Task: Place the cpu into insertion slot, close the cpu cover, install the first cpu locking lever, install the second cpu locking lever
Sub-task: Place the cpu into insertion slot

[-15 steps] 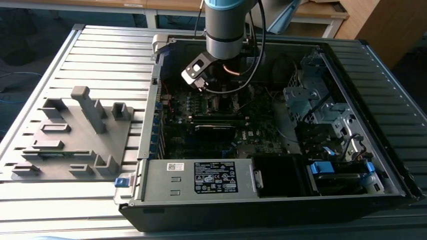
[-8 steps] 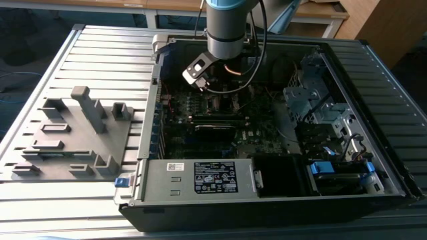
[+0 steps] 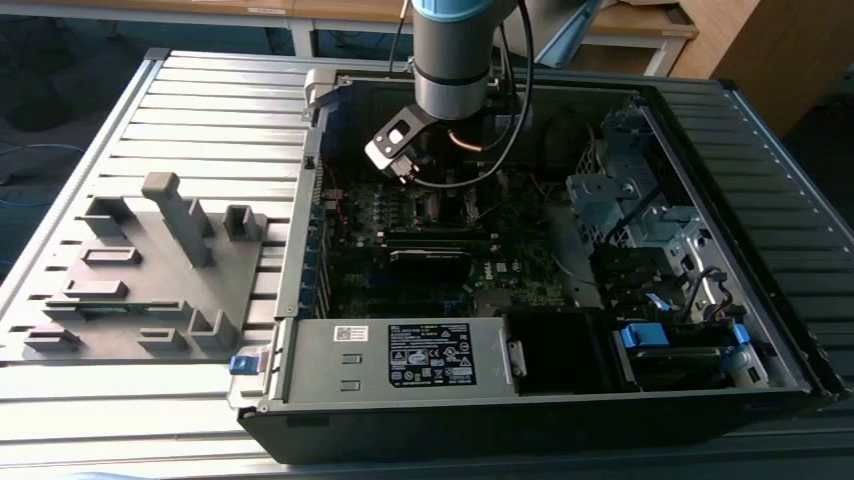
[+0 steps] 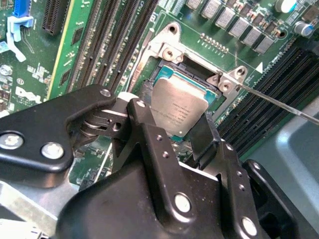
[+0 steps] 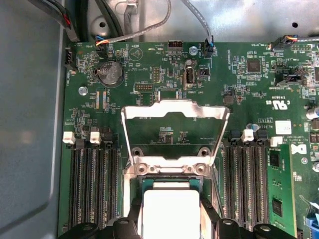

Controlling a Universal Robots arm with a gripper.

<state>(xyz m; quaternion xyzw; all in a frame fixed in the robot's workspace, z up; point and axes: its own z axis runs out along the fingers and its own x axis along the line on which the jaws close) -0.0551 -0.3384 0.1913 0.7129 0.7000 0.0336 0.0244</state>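
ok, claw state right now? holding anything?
Claw: closed on the cpu, at the insertion slot; cpu cover open.

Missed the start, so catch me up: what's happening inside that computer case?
The robot arm's hand is down inside the open computer case, over the green motherboard. Its fingers grip the cpu by two opposite edges, right at the insertion slot; whether the chip is fully seated is unclear. The cpu cover stands flipped open beside the slot, so nothing is closed or latched yet.
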